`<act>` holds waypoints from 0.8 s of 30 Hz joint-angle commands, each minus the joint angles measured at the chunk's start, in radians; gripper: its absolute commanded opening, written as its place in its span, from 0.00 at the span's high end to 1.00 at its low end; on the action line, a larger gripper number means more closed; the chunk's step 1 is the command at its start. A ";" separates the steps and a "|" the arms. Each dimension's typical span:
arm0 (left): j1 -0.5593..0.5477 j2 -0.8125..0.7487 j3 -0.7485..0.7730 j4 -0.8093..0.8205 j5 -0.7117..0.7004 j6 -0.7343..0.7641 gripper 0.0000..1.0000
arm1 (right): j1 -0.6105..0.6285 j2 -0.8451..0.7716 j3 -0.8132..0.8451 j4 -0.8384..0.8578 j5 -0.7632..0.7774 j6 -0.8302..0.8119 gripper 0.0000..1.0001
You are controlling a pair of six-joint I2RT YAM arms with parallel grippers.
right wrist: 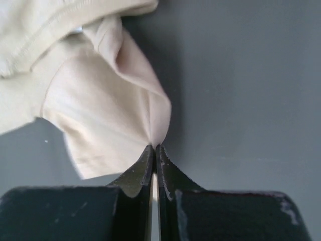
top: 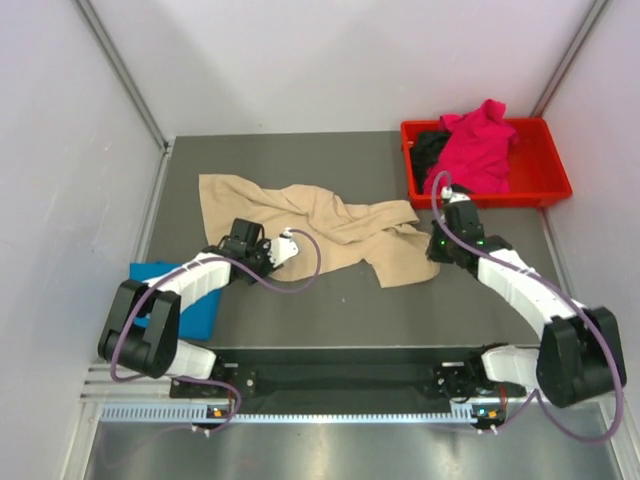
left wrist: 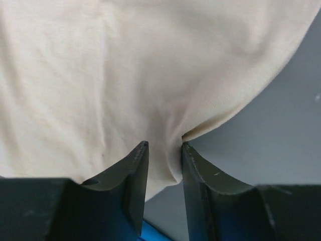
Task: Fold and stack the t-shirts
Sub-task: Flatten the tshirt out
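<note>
The beige-tan t-shirt (top: 330,220) lies unfolded and rumpled across the middle of the frame, its flatter part toward the upper left and a bunched, wrinkled part trailing to the lower right. A fold of its near edge sits between the fingers of the left gripper (left wrist: 164,145), and a corner on its right side is drawn into a peak, pinched in the right gripper (right wrist: 154,146). The bright blue t-shirt (top: 200,312) lies flat at the lower left. The magenta-pink t-shirt (top: 480,145) is heaped at the upper right, with the black t-shirt (top: 430,150) crumpled just left of it, touching.
</note>
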 commanded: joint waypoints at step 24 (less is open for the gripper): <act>0.068 -0.122 0.494 -0.700 0.266 0.083 1.00 | -0.136 -0.444 0.479 -0.291 0.064 -0.104 1.00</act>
